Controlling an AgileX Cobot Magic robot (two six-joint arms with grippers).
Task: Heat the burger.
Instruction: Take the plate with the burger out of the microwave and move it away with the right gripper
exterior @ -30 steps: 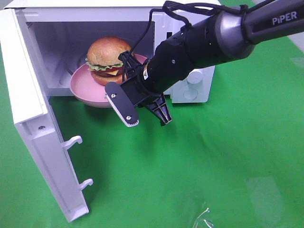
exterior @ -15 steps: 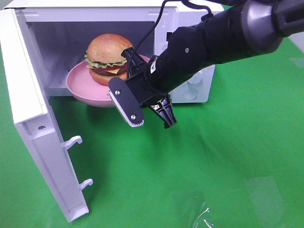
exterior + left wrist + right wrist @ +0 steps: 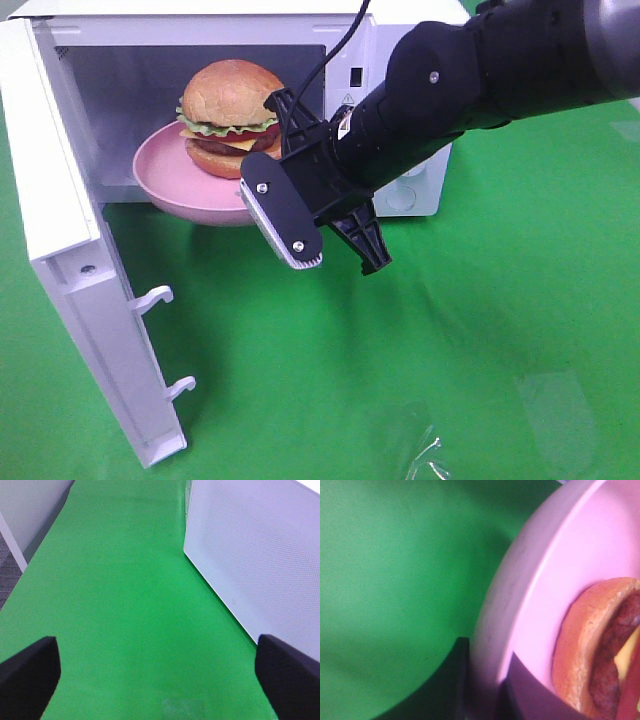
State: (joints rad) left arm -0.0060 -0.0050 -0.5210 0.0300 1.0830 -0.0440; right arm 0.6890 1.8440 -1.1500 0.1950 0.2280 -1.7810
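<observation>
The burger (image 3: 228, 118), golden bun with lettuce, cheese and a dark patty, sits on a pink plate (image 3: 170, 180) held in the open mouth of the white microwave (image 3: 420, 185). My right gripper (image 3: 283, 135) is shut on the plate's right rim. In the right wrist view its dark fingertips (image 3: 455, 680) pinch the pink plate (image 3: 535, 590) beside the burger (image 3: 585, 660). My left gripper (image 3: 157, 680) stands open over bare green cloth, nothing between its fingers; it is outside the high view.
The microwave door (image 3: 70, 250) swings wide toward the front left, latch hooks sticking out; the left wrist view shows its dotted white panel (image 3: 260, 555). Green cloth covers the table. A clear plastic scrap (image 3: 430, 455) lies near the front edge.
The right arm has carried the plate and burger toward me and slightly up, starting out of the microwave's opening. The left gripper shows no change.
</observation>
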